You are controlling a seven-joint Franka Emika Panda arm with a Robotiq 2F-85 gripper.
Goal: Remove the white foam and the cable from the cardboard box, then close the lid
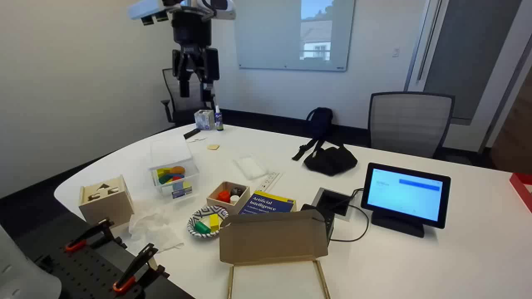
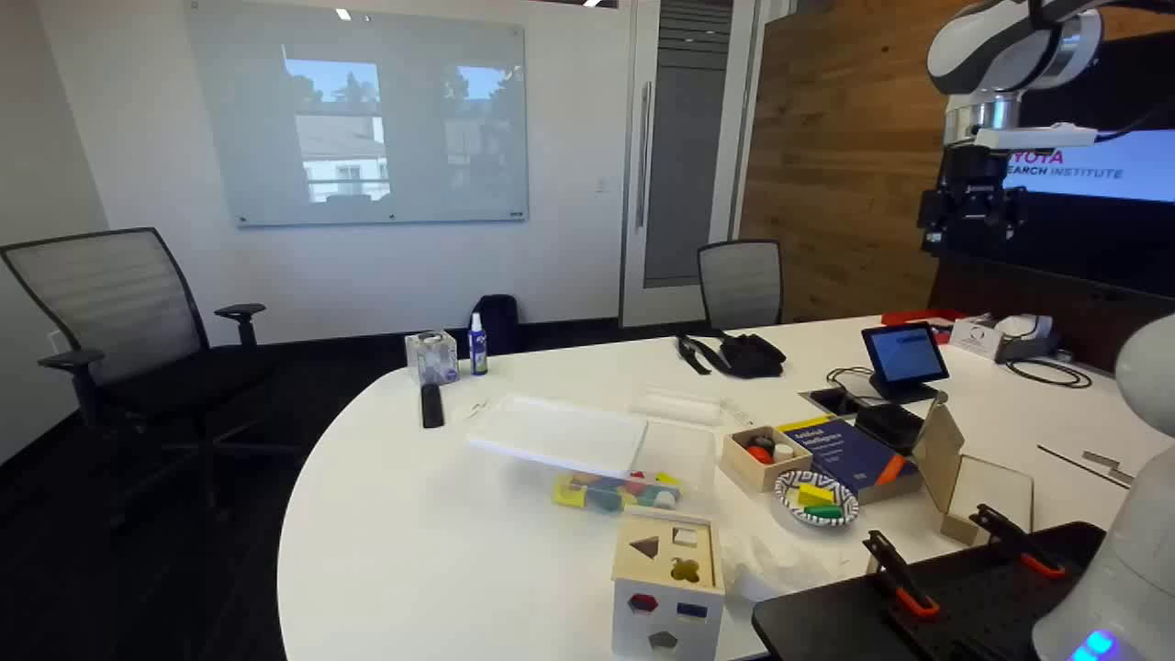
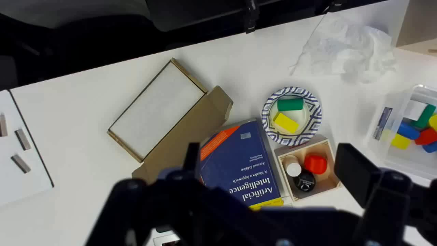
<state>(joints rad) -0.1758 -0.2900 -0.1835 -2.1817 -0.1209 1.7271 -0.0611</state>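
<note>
The cardboard box [image 1: 273, 241] stands at the near side of the table with its lid open; it also shows in an exterior view [image 2: 938, 450] and the wrist view [image 3: 189, 128]. The white foam [image 3: 157, 109] lies flat inside and fills the box; it shows in both exterior views [image 1: 277, 282] [image 2: 994, 491]. No cable shows in the box; anything under the foam is hidden. My gripper [image 1: 195, 90] is high above the table, open and empty. In the wrist view its fingers [image 3: 273, 164] are wide apart, with the box up and left of them.
A blue book [image 3: 239, 162] lies behind the lid, near a wooden box [image 3: 329, 153] and a patterned bowl [image 3: 314, 114] with blocks. A tablet screen [image 1: 405, 193] with black cords [image 1: 365, 228], a clear bin [image 1: 178, 182] and a shape sorter [image 2: 667, 588] stand around.
</note>
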